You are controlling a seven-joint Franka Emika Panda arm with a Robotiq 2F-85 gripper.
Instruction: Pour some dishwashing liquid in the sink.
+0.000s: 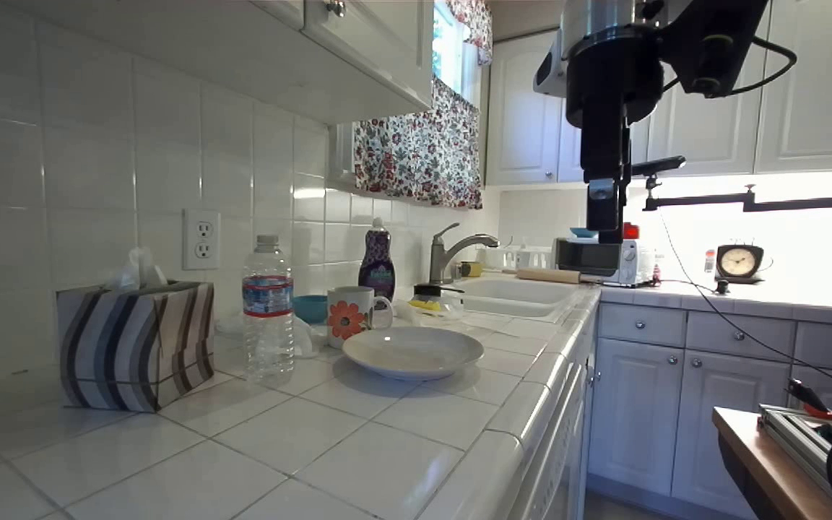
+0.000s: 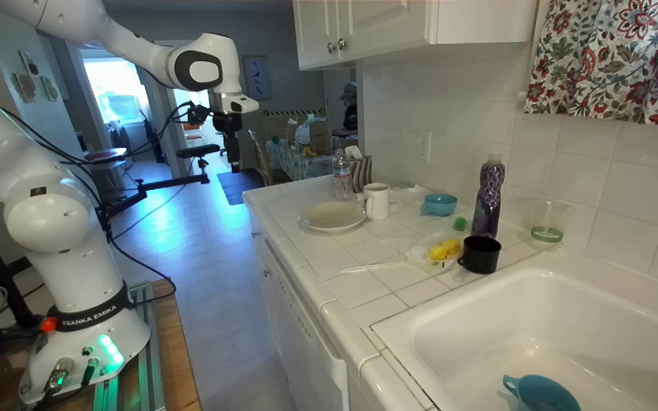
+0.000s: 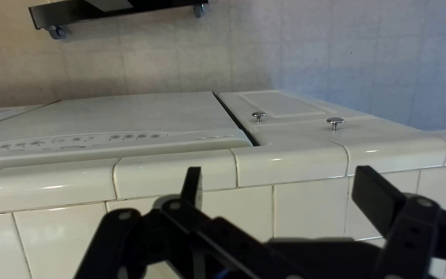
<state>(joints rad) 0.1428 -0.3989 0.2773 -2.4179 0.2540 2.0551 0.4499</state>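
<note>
The dishwashing liquid is a dark purple bottle [image 1: 377,263] with a pale cap, upright on the tiled counter against the backsplash; it also shows as a patterned bottle [image 2: 488,197] beside the basin. The white sink [image 2: 477,325] lies at the counter's end, its chrome faucet [image 1: 452,254] visible in an exterior view. My gripper [image 1: 609,235] points down, held high and well apart from the bottle. In the wrist view the gripper [image 3: 278,170] has its fingers wide apart over the counter edge, with nothing between them. Neither bottle nor sink shows there.
Around the bottle stand a black cup [image 2: 479,255], a clear glass [image 2: 547,224], a mug [image 1: 349,318] and a yellow item [image 2: 444,249]. A shallow plate [image 1: 413,354], water bottle [image 1: 268,325] and tissue box [image 1: 134,343] stand farther along. A blue cup [image 2: 545,394] lies in the sink.
</note>
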